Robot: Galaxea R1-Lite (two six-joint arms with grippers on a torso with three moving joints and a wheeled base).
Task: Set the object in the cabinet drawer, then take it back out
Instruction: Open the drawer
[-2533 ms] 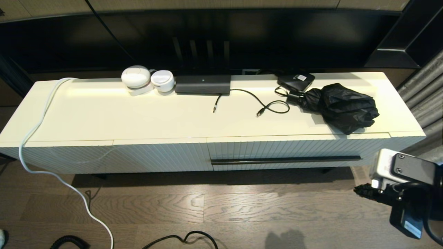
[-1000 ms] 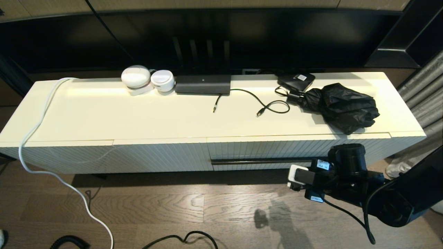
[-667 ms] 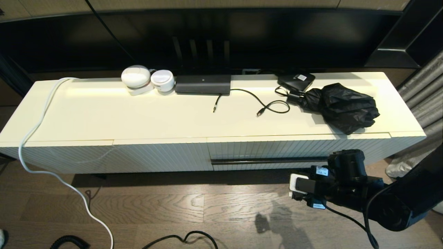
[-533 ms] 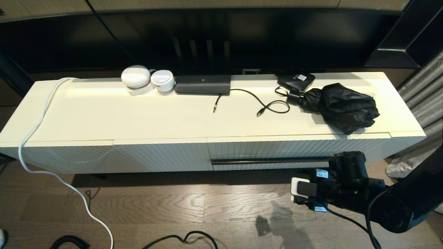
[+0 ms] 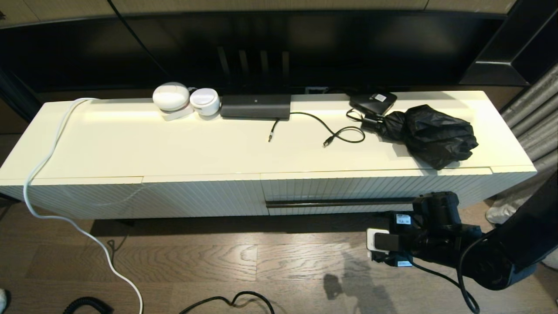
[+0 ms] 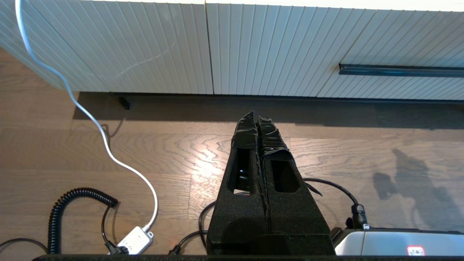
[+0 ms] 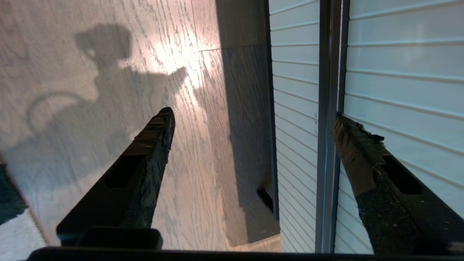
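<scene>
Right hand [image 7: 250,123] spread wide beside drawer handle [image 7: 328,108].

- Wood plank floor [image 5: 261,261], brown and grained — light glares on it.
- Long cream cabinet [image 5: 130,148] against a dark wall [image 5: 87,48].
- Grey curtain [image 5: 534,113] far right.

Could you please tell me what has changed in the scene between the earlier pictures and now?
The right gripper swung in from the right edge to the right end of the cabinet drawer handle, and its fingers now stand open. The drawer remains shut, the black bundle on top untouched.
</scene>
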